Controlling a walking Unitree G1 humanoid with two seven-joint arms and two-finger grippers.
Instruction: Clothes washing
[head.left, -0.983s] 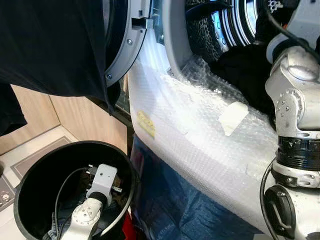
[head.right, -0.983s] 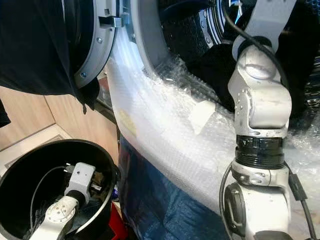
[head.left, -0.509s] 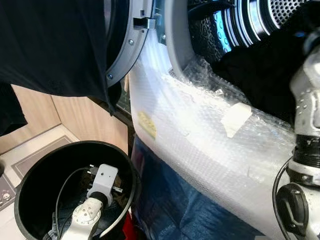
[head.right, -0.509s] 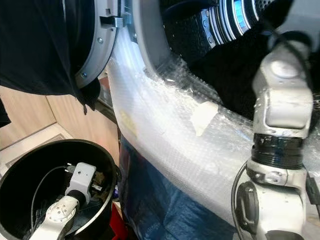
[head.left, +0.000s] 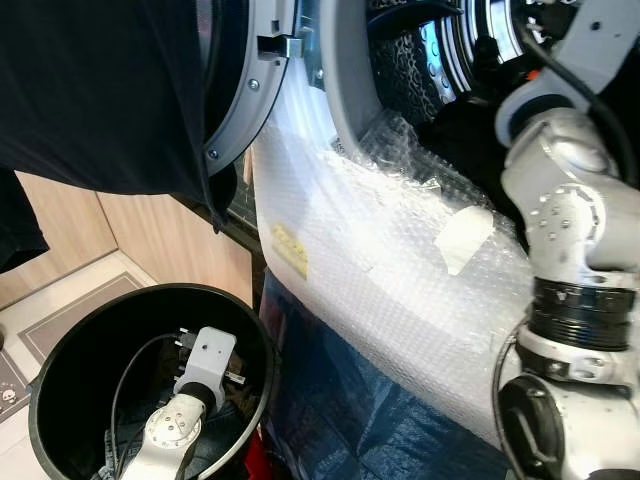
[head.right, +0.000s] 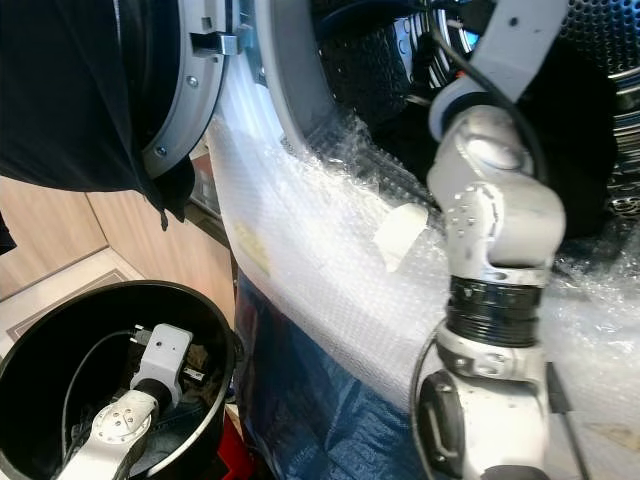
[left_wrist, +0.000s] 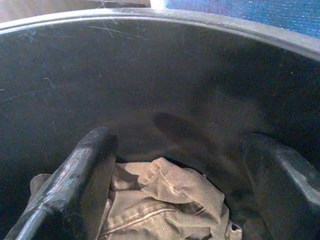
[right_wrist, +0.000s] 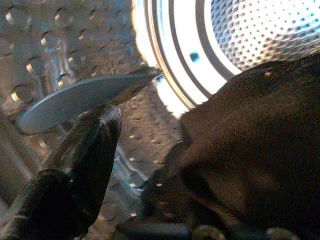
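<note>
Right hand (right_wrist: 150, 165) inside perforated steel washer drum (right_wrist: 260, 35), black garment (right_wrist: 250, 150) hiding one finger, grip unclear, left hand (left_wrist: 175, 170) spread wide over crumpled beige cloth (left_wrist: 165, 200) deep in round black plastic bucket (head.left: 60, 360)

The dark cloth (right_wrist: 250, 145) covers one finger of the right gripper (right_wrist: 165, 165), at about 3 o'clock. The tan cloth (left_wrist: 165, 200) is cut off at 6 o'clock.
</note>
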